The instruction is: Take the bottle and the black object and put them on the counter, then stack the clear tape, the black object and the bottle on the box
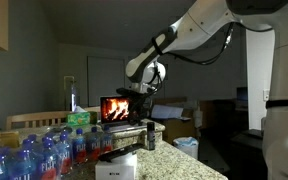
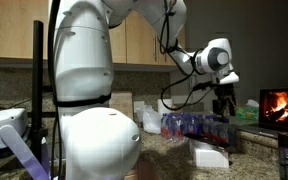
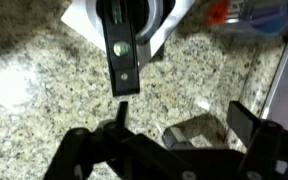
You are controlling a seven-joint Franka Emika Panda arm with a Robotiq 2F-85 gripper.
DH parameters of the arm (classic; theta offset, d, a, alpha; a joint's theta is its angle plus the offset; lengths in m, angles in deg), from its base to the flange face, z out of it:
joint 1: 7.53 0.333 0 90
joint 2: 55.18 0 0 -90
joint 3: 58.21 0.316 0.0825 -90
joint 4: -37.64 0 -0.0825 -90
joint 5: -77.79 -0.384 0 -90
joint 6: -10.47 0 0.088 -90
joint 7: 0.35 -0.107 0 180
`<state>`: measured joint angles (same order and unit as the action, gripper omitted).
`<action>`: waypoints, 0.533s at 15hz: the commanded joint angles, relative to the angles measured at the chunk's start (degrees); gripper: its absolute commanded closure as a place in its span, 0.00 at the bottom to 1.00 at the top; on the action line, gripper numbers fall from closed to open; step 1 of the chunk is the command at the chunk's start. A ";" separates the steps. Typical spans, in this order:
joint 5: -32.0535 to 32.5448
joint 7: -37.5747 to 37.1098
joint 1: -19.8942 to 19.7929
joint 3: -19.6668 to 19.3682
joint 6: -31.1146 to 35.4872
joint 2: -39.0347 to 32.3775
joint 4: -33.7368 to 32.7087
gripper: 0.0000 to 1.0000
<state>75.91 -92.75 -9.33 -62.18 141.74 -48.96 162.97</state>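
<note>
Honestly, with the gripper (image 3: 182,115) spread wide and holding nothing, the fingers sit high above the counter, well clear of the bottle (image 3: 121,55).

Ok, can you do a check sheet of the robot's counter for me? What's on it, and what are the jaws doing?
Surface: speckled granite counter, bare in places.
Job's things: small white rectangular box on the counter; slim dark bottle standing near it, not touching. Black object: on the box. Clear tape: cannot make out.
Clutter: clear plastic water bottles with blue and red labels, packed together.
Jaws: wide open above the counter, holding nothing.
Cables: black cable running along the arm.
Surroundings: wooden cabinets; screen showing a fire.
</note>
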 commanded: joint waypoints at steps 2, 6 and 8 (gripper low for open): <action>2.55 6.68 -6.14 -3.94 -7.46 1.14 -4.01 0.00; 1.48 13.44 -8.90 -6.65 -10.57 -3.17 -11.69 0.00; -0.06 16.68 -8.96 -7.16 -11.69 -6.69 -15.43 0.00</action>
<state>77.93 -81.09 -17.76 -69.15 132.89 -50.05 153.74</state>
